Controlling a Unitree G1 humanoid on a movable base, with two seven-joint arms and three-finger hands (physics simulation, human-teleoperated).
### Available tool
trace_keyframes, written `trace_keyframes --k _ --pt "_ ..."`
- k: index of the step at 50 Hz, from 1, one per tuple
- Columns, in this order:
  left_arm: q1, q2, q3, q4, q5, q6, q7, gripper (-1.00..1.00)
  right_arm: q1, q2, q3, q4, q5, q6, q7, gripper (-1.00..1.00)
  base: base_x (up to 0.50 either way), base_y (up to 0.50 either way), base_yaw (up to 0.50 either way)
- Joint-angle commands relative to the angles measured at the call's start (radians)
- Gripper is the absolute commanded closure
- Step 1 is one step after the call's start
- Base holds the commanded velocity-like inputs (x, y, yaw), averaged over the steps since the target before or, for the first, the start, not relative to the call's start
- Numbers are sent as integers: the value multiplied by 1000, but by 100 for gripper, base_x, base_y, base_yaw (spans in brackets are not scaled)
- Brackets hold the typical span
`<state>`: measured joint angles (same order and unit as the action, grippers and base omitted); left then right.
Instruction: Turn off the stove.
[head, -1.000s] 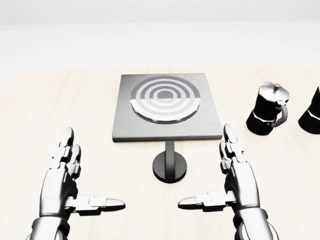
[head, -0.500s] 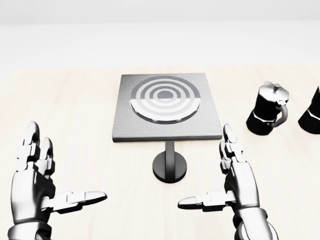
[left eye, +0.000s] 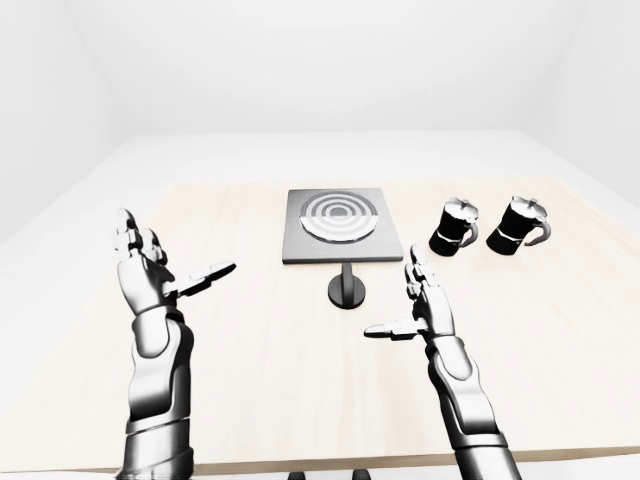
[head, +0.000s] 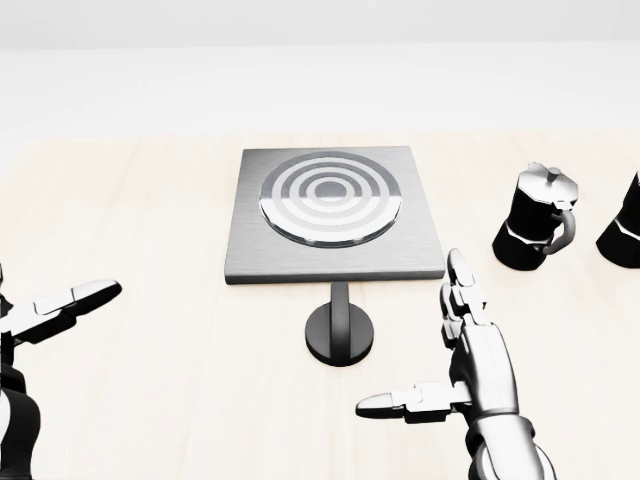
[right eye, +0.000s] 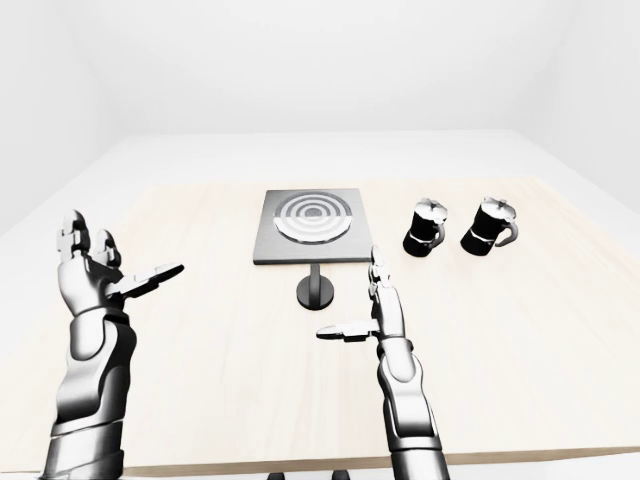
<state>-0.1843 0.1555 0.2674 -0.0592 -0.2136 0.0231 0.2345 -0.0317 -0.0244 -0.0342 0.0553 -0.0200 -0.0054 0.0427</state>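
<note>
Left hand (left eye: 140, 268) now farther from stove (left eye: 343, 225)

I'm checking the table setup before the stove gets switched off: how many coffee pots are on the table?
2. One coffee pot stands right of the stove in the left-eye view; the other coffee pot stands just right of the first. Both are upright, and none appears hidden.

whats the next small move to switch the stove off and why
Probably ease the open right hand left toward the round black knob below the grey square stove. That hand is empty and closest to it; the left hand is raised farther away.
</note>
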Motion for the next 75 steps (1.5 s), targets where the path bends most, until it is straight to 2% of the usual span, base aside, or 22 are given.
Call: trace_keyframes --k 1,4,5,10,12,14,16,19,21,26,27,28,31,38,41,46,47,48,52,56,60,75 --pt "-153 112 69 45 -83 64 95 -100 2 1 2 -8 -4 10 -6 -100 0 0 0" --pt "-172 137 78 43 -79 53 114 -100 2 1 1 -8 -4 12 -7 -100 0 0 0" --pt "-190 153 83 46 -91 64 114 -100 2 1 1 -11 -5 14 -8 -100 0 0 0" --pt "-263 210 107 121 -118 64 140 -100 4 -1 -3 -2 -3 -4 -9 -100 0 0 0" --pt "-278 225 108 150 -135 64 144 -100 4 0 -1 -10 -5 4 -11 -100 0 0 0" --pt "-284 235 104 172 -131 42 150 -100 2 0 -1 -6 -6 3 -12 -100 0 0 0" --pt "-298 248 106 196 -140 37 149 -100 2 -1 -2 0 -7 -2 -12 -100 0 0 0" --pt "-318 266 116 229 -156 2 157 -100 1 -1 -1 0 -9 -1 -12 -100 0 0 0" --pt "-348 292 125 263 -189 19 160 -100 1 -1 -1 2 -9 -2 -10 -100 0 0 0" --pt "-405 348 134 350 -227 9 183 -100 -1 -2 0 6 -14 -4 -9 -100 0 0 0" --pt "-425 364 149 378 -281 38 171 -100 -2 -3 1 5 -15 -3 -7 -100 0 0 0" --pt "-429 372 145 391 -295 39 174 -100 -2 -3 0 5 -15 -3 -7 -100 0 0 0" --pt "-451 393 138 465 -318 13 174 -100 -1 -2 1 0 -17 0 -7 -100 0 0 0" --pt "-446 402 125 472 -330 10 181 -100 -1 -1 3 -2 -20 4 -6 -100 0 0 0" --pt "-453 402 120 492 -317 -11 174 -100 -2 -1 2 -1 -21 6 -6 -100 0 0 0" --pt "-474 414 123 527 -327 -11 169 -100 -5 -1 2 3 -22 11 -8 -100 0 0 0" --pt "-478 415 119 540 -317 -27 171 -100 -7 -2 1 11 -22 6 -6 -100 0 0 0" --pt "-478 415 119 542 -316 -29 171 -100 -7 -2 1 12 -22 6 -6 -100 0 0 0" --pt "-507 436 124 591 -329 -31 169 -100 -6 -1 3 3 -24 14 -7 -100 0 0 0" --pt "-559 477 127 688 -345 -50 168 -100 -5 -1 4 0 -25 18 -8 -100 0 0 0" --pt "-584 504 126 739 -378 -40 168 -100 -9 -1 0 9 -26 26 -14 -100 0 0 0" --pt "-578 506 119 729 -387 -39 174 -100 -10 -1 1 4 -28 38 -18 -100 0 0 0"
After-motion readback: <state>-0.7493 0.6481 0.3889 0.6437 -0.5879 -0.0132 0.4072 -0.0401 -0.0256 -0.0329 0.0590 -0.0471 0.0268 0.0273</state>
